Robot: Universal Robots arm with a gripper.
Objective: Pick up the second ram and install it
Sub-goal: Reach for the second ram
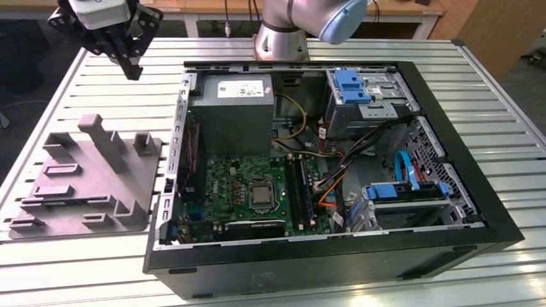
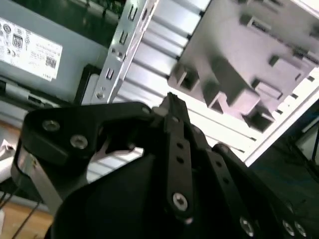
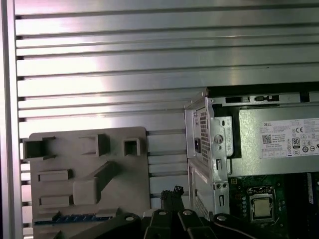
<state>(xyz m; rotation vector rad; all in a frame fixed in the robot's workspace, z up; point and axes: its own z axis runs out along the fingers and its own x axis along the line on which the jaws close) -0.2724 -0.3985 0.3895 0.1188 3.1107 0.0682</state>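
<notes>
Black metal gripper (image 1: pixel 130 69), fingers together and empty, near the grey plastic tray (image 1: pixel 85 179); lowered shut, I'd probably jab the bare slatted table.

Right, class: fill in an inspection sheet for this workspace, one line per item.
surface: slatted metal table carrying an open case and a grey fixture.
job's things: ram, probably the thin strip lying in a fixture slot; not held.
clutter: nothing seen.
grippers: gripper shut and empty, above the table beside the case.
cables: loose cables inside the case.
surroundings: wooden desk behind the table.
</notes>
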